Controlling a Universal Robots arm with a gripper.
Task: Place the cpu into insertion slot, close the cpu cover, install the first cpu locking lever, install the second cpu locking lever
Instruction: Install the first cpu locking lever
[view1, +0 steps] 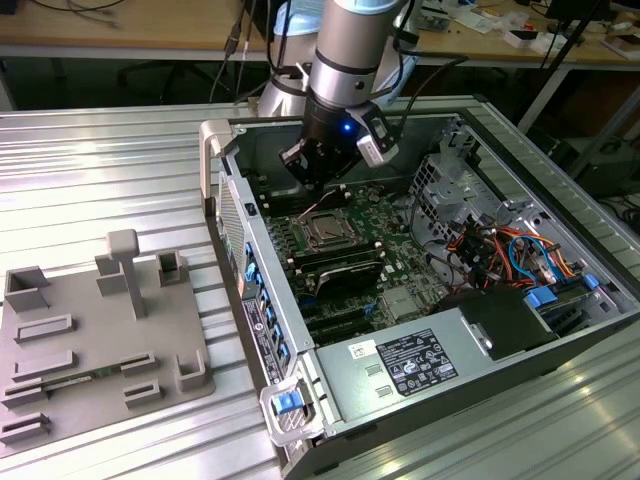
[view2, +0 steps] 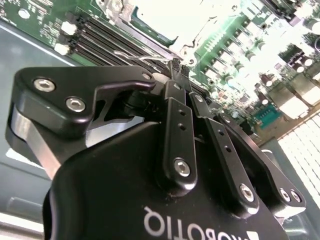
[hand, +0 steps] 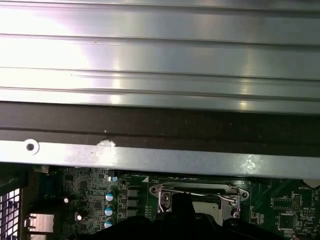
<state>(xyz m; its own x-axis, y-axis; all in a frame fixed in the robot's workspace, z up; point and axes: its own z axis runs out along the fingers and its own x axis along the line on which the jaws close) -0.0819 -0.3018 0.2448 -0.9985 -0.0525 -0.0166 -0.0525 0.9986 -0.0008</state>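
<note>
My gripper is glossy black with silver screw heads, and a small blue light glows on my wrist. The motherboard is green, speckled with silver parts; its memory slots are black. The cpu cover is silvery around a pale grey centre. The power supply box is grey with a black label. The table is ribbed silver metal, the fixture plate dull grey. The case latch is blue, the cables orange and blue.
</note>
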